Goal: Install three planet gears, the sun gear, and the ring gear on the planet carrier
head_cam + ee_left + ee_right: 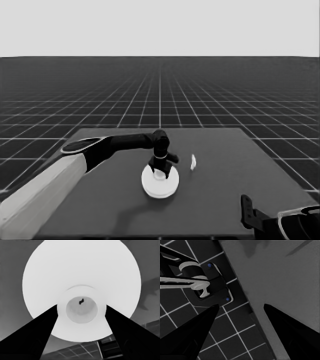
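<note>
Fingers of the left gripper point(159, 170) straddle the raised hub of the larger round part point(160, 184), directly beneath at the table's point(225, 190) middle; whether they clamp it, I cannot tell. Right gripper point(247, 210) idles near the right corner.

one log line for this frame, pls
left hand: over larger round part, fingers astride its raised hub | right hand: parked, table's near right corner | thin white piece: loose beside stack
</note>
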### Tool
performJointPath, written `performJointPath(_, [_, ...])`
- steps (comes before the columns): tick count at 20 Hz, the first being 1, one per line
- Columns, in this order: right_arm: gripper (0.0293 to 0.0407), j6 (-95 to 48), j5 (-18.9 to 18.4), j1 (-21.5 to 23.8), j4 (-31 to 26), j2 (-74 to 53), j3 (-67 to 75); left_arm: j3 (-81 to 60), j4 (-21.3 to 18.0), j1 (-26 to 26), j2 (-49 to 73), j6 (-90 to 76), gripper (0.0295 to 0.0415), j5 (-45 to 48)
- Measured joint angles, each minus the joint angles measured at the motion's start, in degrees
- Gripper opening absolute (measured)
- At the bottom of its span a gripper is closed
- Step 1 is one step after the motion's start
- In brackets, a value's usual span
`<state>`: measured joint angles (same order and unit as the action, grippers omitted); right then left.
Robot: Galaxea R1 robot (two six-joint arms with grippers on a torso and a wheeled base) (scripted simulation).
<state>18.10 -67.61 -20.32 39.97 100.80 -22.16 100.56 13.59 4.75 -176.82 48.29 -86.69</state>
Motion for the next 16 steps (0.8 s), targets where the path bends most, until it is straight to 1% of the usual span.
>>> performJointPath(2, [0.0385,0.0,0.0,0.0,0.0,0.0,0.0,0.0,0.0,0.01,0.0,-1.0,0.0348,0.01])
performJointPath(3, [0.0385,0.0,0.0,0.0,0.0,0.0,0.0,0.0,0.0,0.01,-0.01,-1.3,0.0373,0.01])
performJointPath(4, [0.0385,0.0,0.0,0.0,0.0,0.0,0.0,-0.01,0.0,0.0,-0.01,-1.47,0.0381,0.02])
performJointPath(5, [0.0385,0.0,0.0,0.0,0.0,0.0,0.0,-0.01,0.0,0.0,-0.01,-1.58,0.0384,0.02])
performJointPath(12, [0.0385,0.0,0.0,0.0,0.0,0.0,0.0,-0.01,0.0,-0.03,-0.01,-1.72,0.0385,0.02])
performJointPath(13, [0.0385,0.0,0.0,0.0,0.0,0.0,0.0,-1.69,-2.11,-2.35,0.48,11.43,0.0386,-0.59])
performJointPath(14, [0.0385,0.0,0.0,0.0,0.0,0.0,0.0,-2.45,-3.41,-4.11,0.64,19.24,0.0386,-0.93])
performJointPath(16, [0.0385,0.0,0.0,0.0,0.0,0.0,0.0,-2.93,-4.64,-5.68,0.69,26.41,0.0385,-1.31])
